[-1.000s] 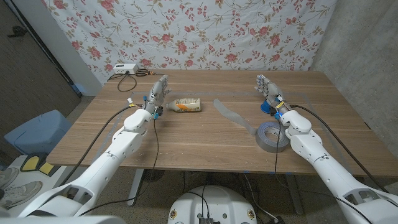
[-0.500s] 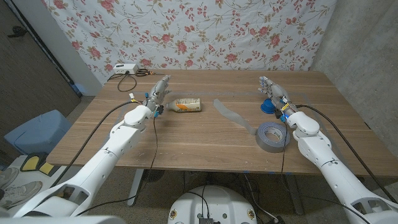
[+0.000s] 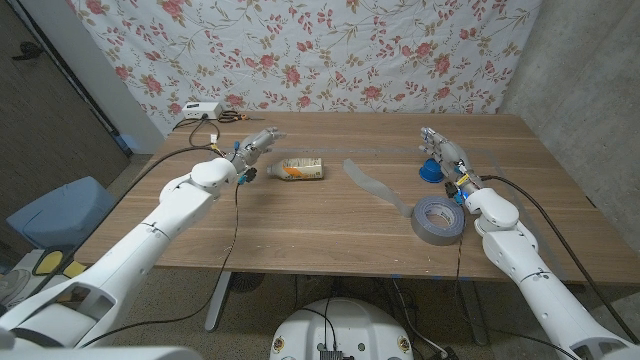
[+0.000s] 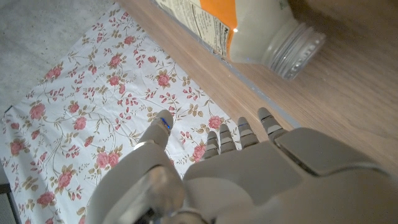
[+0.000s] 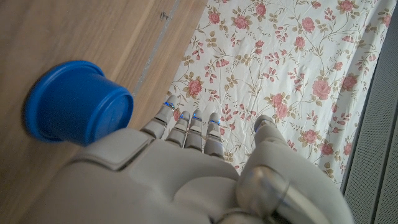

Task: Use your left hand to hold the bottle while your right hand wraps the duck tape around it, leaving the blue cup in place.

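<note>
tape roll (image 3: 438,219) near front edge of surface (image 3: 320,230), beside right forearm. right hand (image 3: 446,158) open, empty, next to blue cup (image 3: 431,170). bottle (image 3: 300,169) lies sideways mid-surface; left hand (image 3: 253,148) open, just beside it, holding nothing.

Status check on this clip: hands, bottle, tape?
Both hands empty: left hand beside lying bottle, not holding. Right hand by blue cup. Tape roll untouched, strip trailing.

White arms, black cables, grey hands, blue-marked fingertips (image 5: 168,106).
</note>
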You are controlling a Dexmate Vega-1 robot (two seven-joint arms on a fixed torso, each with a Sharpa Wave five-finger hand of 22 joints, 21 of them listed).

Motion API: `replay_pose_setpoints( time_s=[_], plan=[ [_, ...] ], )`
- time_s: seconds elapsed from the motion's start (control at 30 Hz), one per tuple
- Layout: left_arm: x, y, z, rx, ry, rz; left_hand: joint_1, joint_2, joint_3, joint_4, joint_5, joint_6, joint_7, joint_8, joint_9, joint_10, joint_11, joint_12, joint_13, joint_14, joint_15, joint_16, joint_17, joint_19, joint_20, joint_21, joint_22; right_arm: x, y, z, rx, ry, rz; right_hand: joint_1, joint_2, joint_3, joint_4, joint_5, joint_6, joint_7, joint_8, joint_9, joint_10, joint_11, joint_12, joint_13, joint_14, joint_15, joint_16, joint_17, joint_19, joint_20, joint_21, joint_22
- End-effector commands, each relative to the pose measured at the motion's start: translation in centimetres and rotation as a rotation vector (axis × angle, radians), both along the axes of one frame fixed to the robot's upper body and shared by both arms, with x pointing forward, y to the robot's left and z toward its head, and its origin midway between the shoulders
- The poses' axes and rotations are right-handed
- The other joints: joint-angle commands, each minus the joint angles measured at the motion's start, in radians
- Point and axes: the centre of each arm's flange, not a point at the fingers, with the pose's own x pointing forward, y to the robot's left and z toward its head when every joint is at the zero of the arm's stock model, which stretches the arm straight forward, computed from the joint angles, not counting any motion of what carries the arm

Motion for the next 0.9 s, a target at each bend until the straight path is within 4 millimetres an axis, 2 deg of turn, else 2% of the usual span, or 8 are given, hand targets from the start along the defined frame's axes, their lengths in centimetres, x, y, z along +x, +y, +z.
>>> replay_pose_setpoints(
  time_s=[0.03,0.23,0.43,0.57,0.9],
  plan=[
    [-0.5,0.1,2.1,0.281,0.039,0.082,0.036,0.001,0.006,-0.020,-0.004,0.019,0.000,0.008,0.006,0.032,-0.005,0.011,0.004,0.023,-0.009,0.004,0.005,0.026,0.002,0.003,0.003,-1.2,0.5,-0.8,0.014,-0.020,-0.016,0.002,-0.004,0.000,-0.008,0.006,0.010,-0.003,0.004,0.005,0.007,-0.004,0.005,0.002,0.002,0.010,0.005,0.001,0.009,0.001,-0.001,0.003],
    [-0.9,0.0,3.4,0.415,0.059,0.116,0.063,-0.004,0.005,-0.028,-0.005,0.040,-0.002,0.012,0.006,0.052,-0.004,0.014,0.006,0.049,-0.012,0.007,0.005,0.051,0.000,0.007,0.003,-1.7,0.7,-1.1,0.022,-0.028,-0.021,0.002,-0.004,-0.001,-0.008,0.006,0.011,-0.002,0.004,0.005,0.008,-0.004,0.005,0.002,0.004,0.010,0.006,0.001,0.009,0.001,-0.003,0.003],
    [-1.6,-0.1,4.4,0.537,0.090,0.130,0.084,-0.015,0.001,-0.032,-0.005,0.035,0.003,0.006,0.007,0.044,0.006,0.007,0.007,0.031,-0.002,-0.005,0.006,0.056,0.003,0.004,0.003,-1.8,0.9,-1.2,0.027,-0.032,-0.021,0.001,-0.003,-0.002,-0.008,0.006,0.011,-0.003,0.003,0.005,0.008,-0.007,0.005,0.002,0.004,0.010,0.006,0.002,0.010,0.001,-0.005,0.003],
    [-2.3,-0.1,4.8,0.595,0.106,0.133,0.106,-0.037,-0.010,-0.032,-0.004,0.009,-0.003,-0.008,0.007,0.035,0.017,-0.002,0.010,-0.012,0.014,-0.024,0.006,0.053,0.007,-0.005,0.003,-1.8,1.0,-1.3,0.027,-0.032,-0.018,-0.001,-0.002,-0.002,-0.007,0.005,0.012,-0.003,0.003,0.006,0.008,-0.006,0.004,0.002,0.003,0.010,0.006,0.002,0.010,0.001,-0.006,0.003],
    [-3.9,-0.8,6.3,0.753,0.125,0.172,0.128,-0.085,-0.031,-0.034,0.003,0.045,0.002,0.004,0.008,0.045,0.013,-0.003,0.011,-0.018,0.011,-0.023,0.006,0.068,0.013,-0.008,0.002,-1.7,1.6,-1.7,0.032,-0.036,-0.008,-0.004,0.001,-0.004,-0.006,0.005,0.012,-0.004,0.002,0.006,0.009,-0.006,0.003,0.002,0.003,0.012,0.006,0.003,0.011,0.001,-0.010,0.003]
  ],
)
